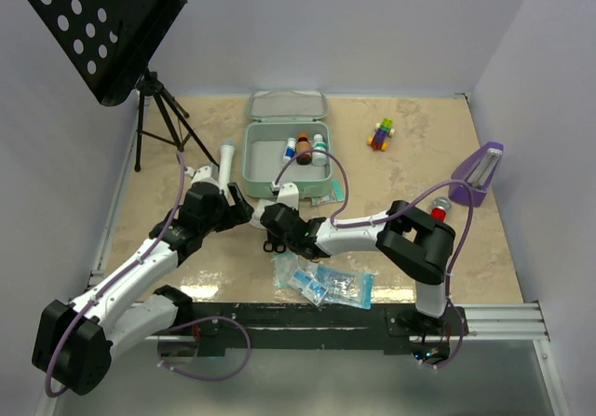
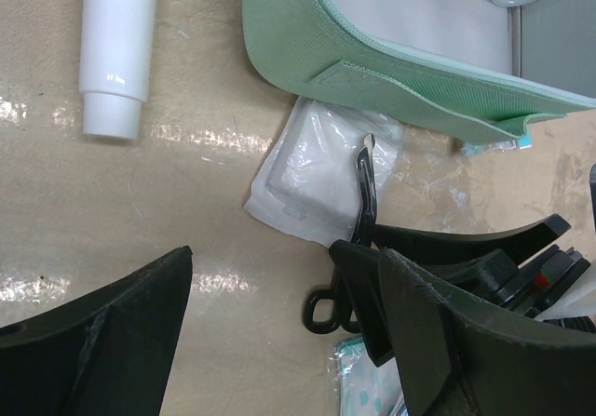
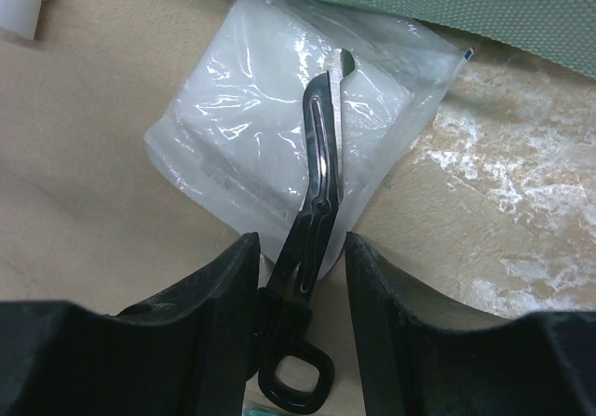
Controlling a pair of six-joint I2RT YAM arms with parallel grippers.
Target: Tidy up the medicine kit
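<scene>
1. Top view: the medicine kit point(image 1: 264, 160) lies open at 12 o'clock on the table point(image 1: 419, 239), lid flat behind it and 3 small bottles point(image 1: 304, 148) lying in its tray.
2. A white tube point(image 1: 226, 154) lies at the kit's 9 o'clock. A heap of clear packets point(image 1: 326, 284) lies at 6 o'clock near the arm bases.
3. A music stand point(image 1: 102, 25) is at 10 o'clock, a small toy point(image 1: 380, 135) at 1 o'clock and a purple wedge point(image 1: 480, 174) at 3 o'clock.
4. The left gripper point(image 1: 235, 195) and right gripper point(image 1: 277, 216) sit close together at the kit's 7 o'clock corner.
5. Left wrist view: the left gripper point(image 2: 284, 267) has its fingers wide apart over bare table, holding nothing.
6. The kit point(image 2: 372, 53) is at 1 o'clock and the tube point(image 2: 116, 44) at 11 o'clock. Black scissors point(image 2: 365, 193) lie across a white sealed packet point(image 2: 307, 169) just beside the kit's wall.
7. Right wrist view: the right gripper point(image 3: 300, 258) straddles the scissors point(image 3: 317, 193), its fingers point(image 3: 223, 286) narrowly apart with thin gaps on both sides.
8. The blades point to 12 o'clock over the packet point(image 3: 242, 146). The kit point(image 3: 466, 6) edges the frame at 1 o'clock.
</scene>
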